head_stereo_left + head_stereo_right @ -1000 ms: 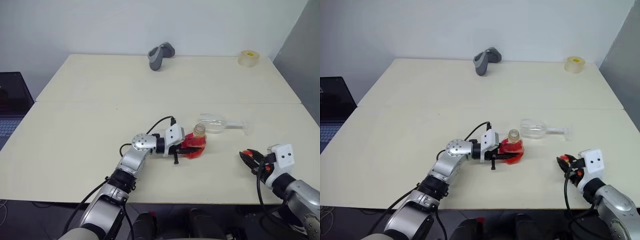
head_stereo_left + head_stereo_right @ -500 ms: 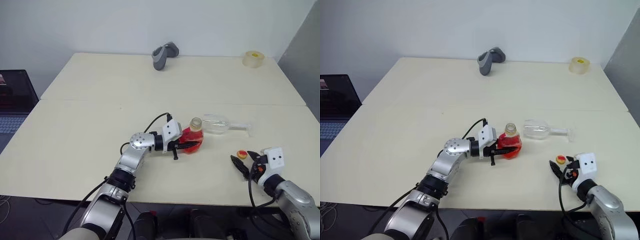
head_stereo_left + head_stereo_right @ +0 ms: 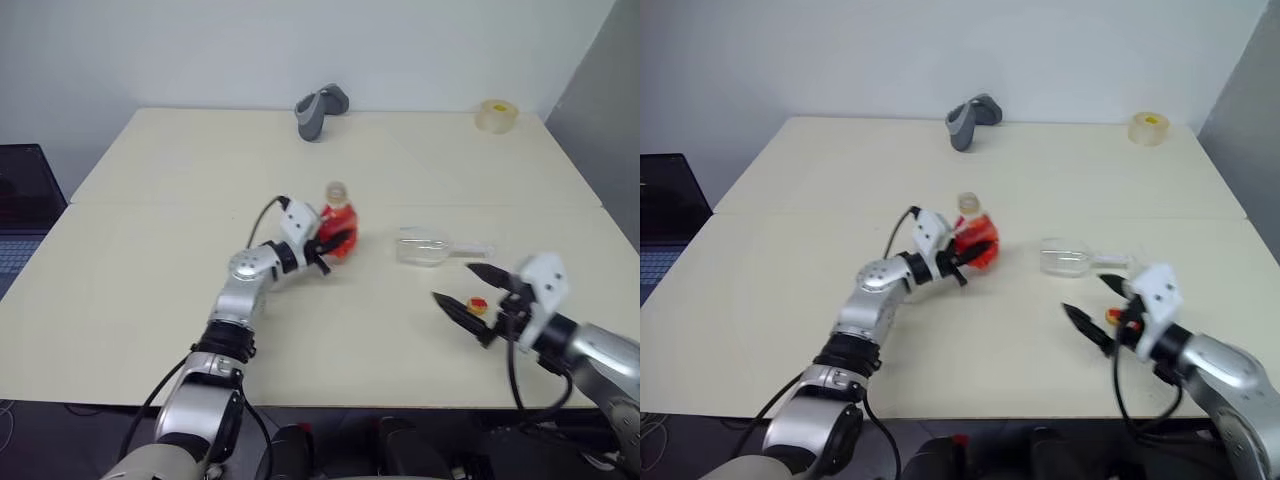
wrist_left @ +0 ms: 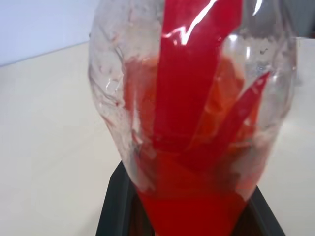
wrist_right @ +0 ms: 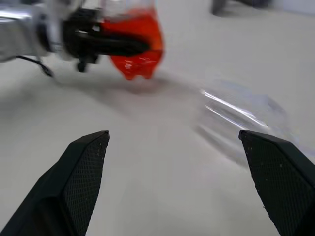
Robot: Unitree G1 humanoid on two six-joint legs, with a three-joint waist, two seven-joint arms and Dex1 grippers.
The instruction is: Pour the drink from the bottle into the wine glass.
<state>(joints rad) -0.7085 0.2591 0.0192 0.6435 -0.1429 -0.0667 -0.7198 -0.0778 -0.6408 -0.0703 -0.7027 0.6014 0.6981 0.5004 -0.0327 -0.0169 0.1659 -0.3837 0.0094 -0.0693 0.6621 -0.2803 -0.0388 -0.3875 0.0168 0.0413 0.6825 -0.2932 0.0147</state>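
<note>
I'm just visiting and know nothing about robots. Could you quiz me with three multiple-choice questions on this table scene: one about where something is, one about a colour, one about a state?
1. Where is the roll of tape?
A. at the table's far right corner
B. beside the bottle
C. in a gripper

2. What colour is the drink?
A. green
B. red
C. blue

3. How is the wine glass?
A. standing upright
B. lying on its side
C. held in the air

Answers:
1 A: the roll of tape sits at the far right corner of the table.
2 B: red drink fills the bottle held in the left gripper.
3 B: the wine glass lies flat, beyond the open right gripper.
</note>
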